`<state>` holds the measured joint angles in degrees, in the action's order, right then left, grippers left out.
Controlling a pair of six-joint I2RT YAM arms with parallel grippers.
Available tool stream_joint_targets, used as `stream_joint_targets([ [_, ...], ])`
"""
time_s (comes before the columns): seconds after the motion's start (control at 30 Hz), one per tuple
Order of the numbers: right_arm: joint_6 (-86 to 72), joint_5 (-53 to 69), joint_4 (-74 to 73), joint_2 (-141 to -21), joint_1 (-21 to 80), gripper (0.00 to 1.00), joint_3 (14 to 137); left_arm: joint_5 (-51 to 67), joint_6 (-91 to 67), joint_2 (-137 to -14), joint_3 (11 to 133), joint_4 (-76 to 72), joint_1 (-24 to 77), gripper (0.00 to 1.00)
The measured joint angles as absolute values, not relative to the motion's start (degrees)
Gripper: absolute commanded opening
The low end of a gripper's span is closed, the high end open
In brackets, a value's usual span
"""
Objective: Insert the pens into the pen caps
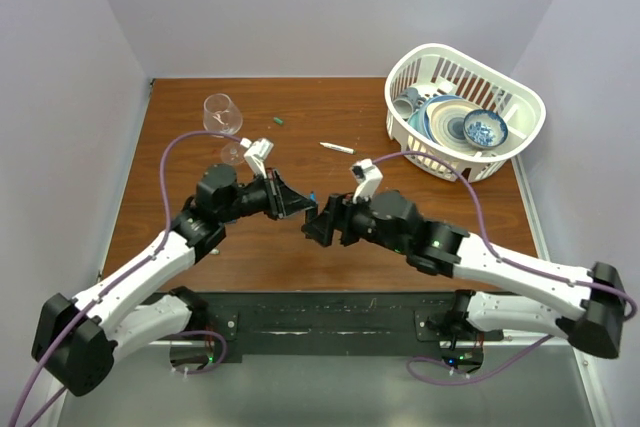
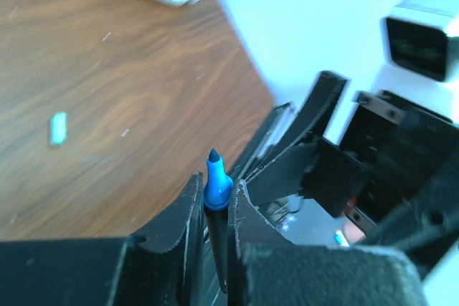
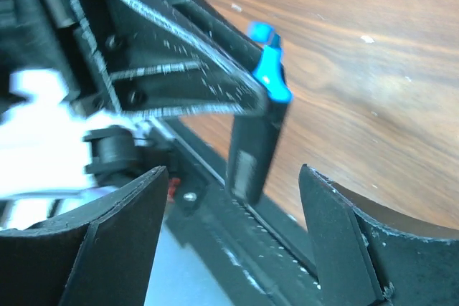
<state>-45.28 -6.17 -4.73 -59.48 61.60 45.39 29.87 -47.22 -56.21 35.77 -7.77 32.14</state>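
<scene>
While my left gripper [image 2: 215, 197] is clamped on the black marker [image 2: 216, 180], the marker's blue tip end pokes out just past the fingertips and its barrel runs back between them. From the right wrist I see the right gripper [image 3: 233, 175] spread wide, one finger on either side of the marker's barrel, neither touching it. Both grippers meet nose to nose above the middle of the table [image 1: 200, 247]. Farther back a white pen [image 1: 337, 147] lies loose, with a green cap [image 1: 279, 121] well apart from it, near a wine glass [image 1: 224, 117].
</scene>
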Motion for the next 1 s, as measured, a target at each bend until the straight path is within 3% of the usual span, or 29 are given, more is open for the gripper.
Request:
stream_joint_targets([
  [0.07,-45.19,-4.60,-2.72,-55.61,61.41,0.75,43.66,32.03,-47.66,-54.33,35.79,-10.17,31.09,0.00],
  [0.23,-45.50,0.03,2.85,-51.29,60.64,0.58,41.67,36.73,-52.03,-51.00,35.81,-18.79,29.89,0.00],
  [0.6,-50.33,7.31,15.31,-51.42,60.36,0.49,39.51,42.87,-64.47,-50.78,32.95,-40.21,29.74,0.00],
  [0.77,-51.79,8.54,19.31,-51.44,60.34,0.36,39.16,43.86,-67.07,-51.05,31.20,-43.20,29.74,0.00],
  [1.0,-52.71,9.23,20.12,-53.84,60.31,0.37,39.09,44.16,-66.94,-49.84,31.03,-43.24,29.74,0.00],
])
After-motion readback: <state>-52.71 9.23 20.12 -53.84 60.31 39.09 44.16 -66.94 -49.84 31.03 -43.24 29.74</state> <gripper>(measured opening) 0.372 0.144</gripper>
